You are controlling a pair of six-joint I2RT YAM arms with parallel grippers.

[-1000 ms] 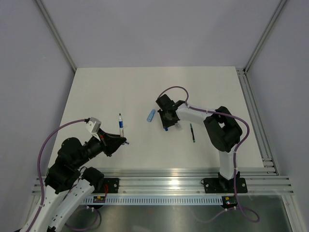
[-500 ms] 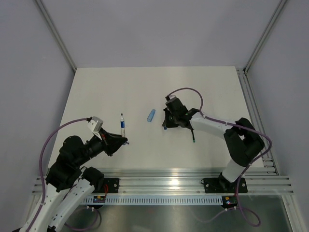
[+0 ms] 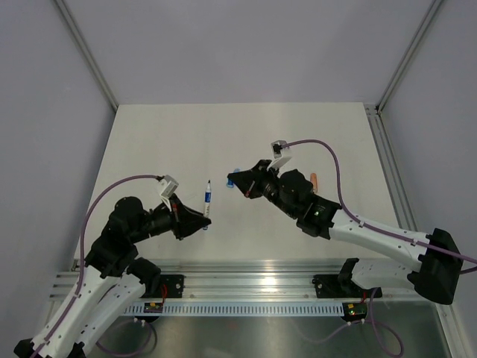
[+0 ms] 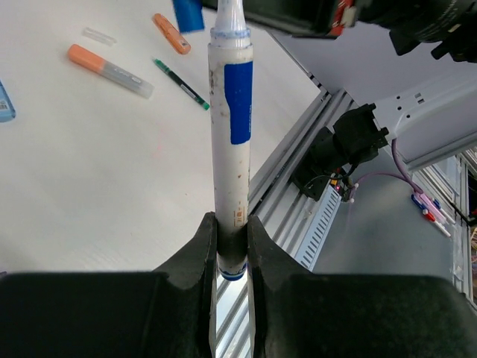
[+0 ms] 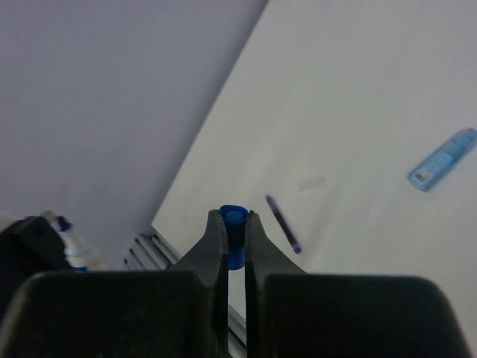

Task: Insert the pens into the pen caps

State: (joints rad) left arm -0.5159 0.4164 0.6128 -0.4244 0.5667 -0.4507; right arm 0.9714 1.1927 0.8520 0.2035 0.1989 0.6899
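My left gripper (image 4: 231, 221) is shut on the lower end of a white pen (image 4: 229, 142) with a blue label, which is raised off the table. In the top view this pen (image 3: 208, 192) slants up from the left gripper (image 3: 202, 215) toward the right one. My right gripper (image 5: 233, 218) is shut on a small blue pen cap (image 5: 234, 233), held in the air with its round end facing outward. Seen from above, the right gripper (image 3: 242, 184) hovers a short way to the right of the pen's tip.
On the table lie a clear pen with an orange end (image 4: 110, 68), an orange highlighter (image 4: 171, 33), a thin green-tipped pen (image 4: 182, 83), a clear cap (image 4: 99, 35), a thin purple pen (image 5: 283, 224) and a light blue highlighter (image 5: 442, 159). The rail (image 3: 253, 283) runs along the near edge.
The right gripper closed on the blue cap, lifted it and swung left. The left arm carried the white pen slightly to the right, and the two grippers now stand close together.
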